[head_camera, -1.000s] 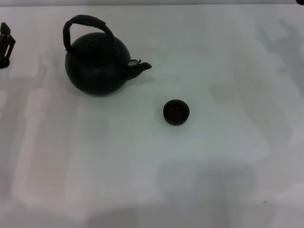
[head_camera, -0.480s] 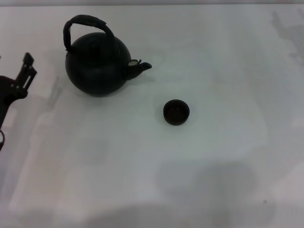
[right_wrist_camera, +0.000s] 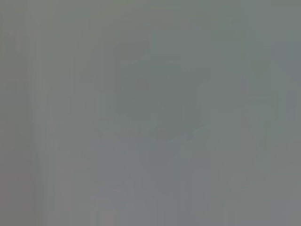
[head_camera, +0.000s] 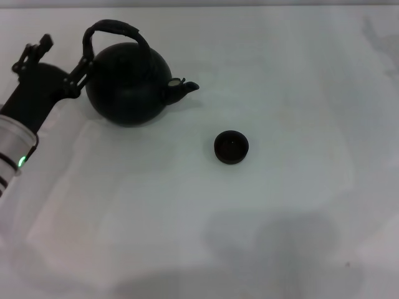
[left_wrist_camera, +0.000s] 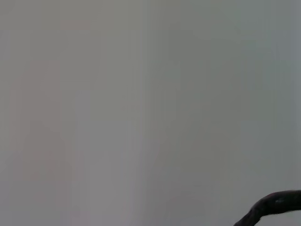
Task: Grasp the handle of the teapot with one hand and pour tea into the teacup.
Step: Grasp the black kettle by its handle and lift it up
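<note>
— Where is the teapot [head_camera: 128, 87] found?

— It is seen upright in the upper left of the head view, spout aimed right, the handle [head_camera: 111, 31] arched over its lid. The teacup [head_camera: 231, 147] is set lower right of it, well apart, on the white table [head_camera: 299, 205].

— And the pincer?

— The left gripper [head_camera: 62, 57] is spread open at the far left, one finger beside the handle's left foot; nothing is gripped. The right gripper is not shown.

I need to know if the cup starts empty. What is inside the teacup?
From the head view, the teacup shows only a dark interior with a faint pale glint near its middle. Whether that is liquid or bare glaze cannot be told. Nothing solid shows inside.
</note>
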Tool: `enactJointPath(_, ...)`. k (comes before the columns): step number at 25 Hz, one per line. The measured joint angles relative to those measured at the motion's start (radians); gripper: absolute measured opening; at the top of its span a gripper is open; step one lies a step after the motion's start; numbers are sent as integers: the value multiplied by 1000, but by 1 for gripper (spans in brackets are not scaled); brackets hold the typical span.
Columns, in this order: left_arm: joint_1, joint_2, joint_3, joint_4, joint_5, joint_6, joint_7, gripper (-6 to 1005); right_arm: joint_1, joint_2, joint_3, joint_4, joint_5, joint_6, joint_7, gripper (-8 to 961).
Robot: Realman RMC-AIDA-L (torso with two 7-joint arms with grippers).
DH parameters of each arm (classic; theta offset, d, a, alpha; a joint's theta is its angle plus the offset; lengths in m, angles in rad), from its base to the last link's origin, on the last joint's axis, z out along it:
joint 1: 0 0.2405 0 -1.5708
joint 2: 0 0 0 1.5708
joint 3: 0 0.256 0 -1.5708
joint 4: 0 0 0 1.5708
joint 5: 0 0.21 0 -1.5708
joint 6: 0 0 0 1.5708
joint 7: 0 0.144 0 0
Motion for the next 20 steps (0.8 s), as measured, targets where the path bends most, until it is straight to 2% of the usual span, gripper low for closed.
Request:
enactJointPath(10, -52, -4, -9, 13, 12, -98, 1, 814, -12, -1, 9, 0, 25, 0, -1, 840)
enactJointPath(20, -74, -4, -12, 16, 16, -153, 2, 634, -17, -1, 9, 0, 26, 2, -1, 841)
